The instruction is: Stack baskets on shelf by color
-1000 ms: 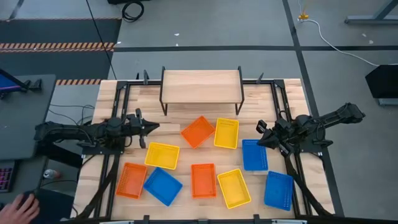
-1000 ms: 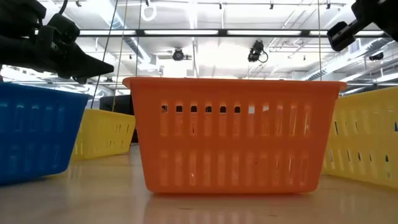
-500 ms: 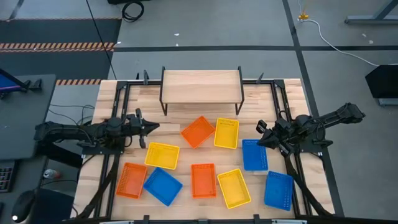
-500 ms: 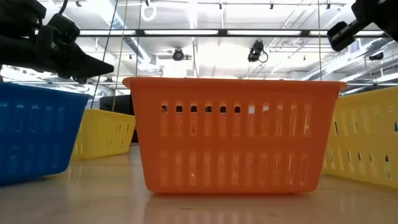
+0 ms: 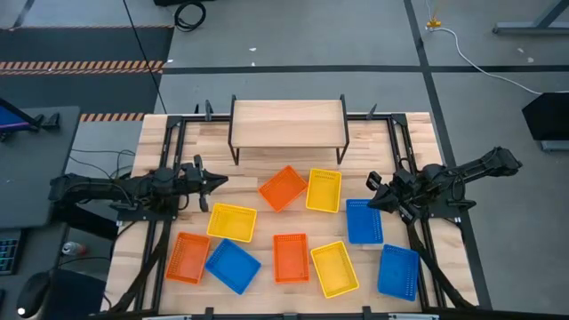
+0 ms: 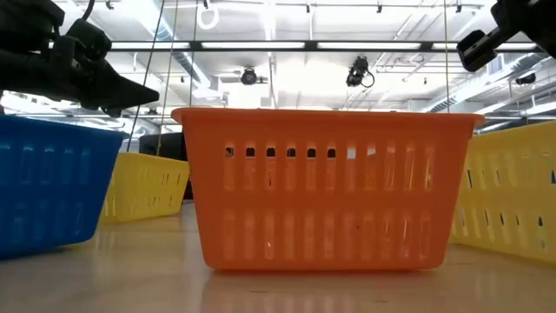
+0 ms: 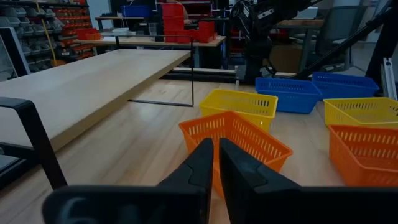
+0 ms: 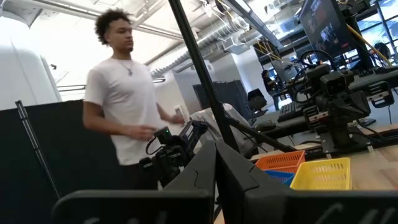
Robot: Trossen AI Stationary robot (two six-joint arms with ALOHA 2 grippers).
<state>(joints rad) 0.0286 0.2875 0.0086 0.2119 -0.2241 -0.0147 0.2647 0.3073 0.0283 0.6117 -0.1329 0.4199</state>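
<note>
While all nine baskets lie loose on the table [image 5: 151, 142], the shelf [image 5: 287, 120] at its far edge stands bare

An orange basket [image 5: 283, 188] sits tilted nearest the shelf, touching a yellow basket [image 5: 324, 190] beside it; another yellow one [image 5: 232, 222], an orange one [image 5: 291, 257] and a third yellow one [image 5: 334, 268] fill the middle, an orange [image 5: 188, 258] and a blue basket [image 5: 233, 265] overlap at the near left, and two blue baskets [image 5: 363, 220] [image 5: 398, 271] lie to the right. At the table's left side the left gripper [image 5: 217, 181] hovers with fingers [image 7: 202, 163] pressed together, empty, pointing toward the tilted orange basket; the right gripper [image 5: 373, 183] hangs just beside the upper blue basket, fingers [image 8: 205, 165] likewise closed on nothing. Beyond the table a person [image 8: 127, 102] in a white shirt stands
</note>
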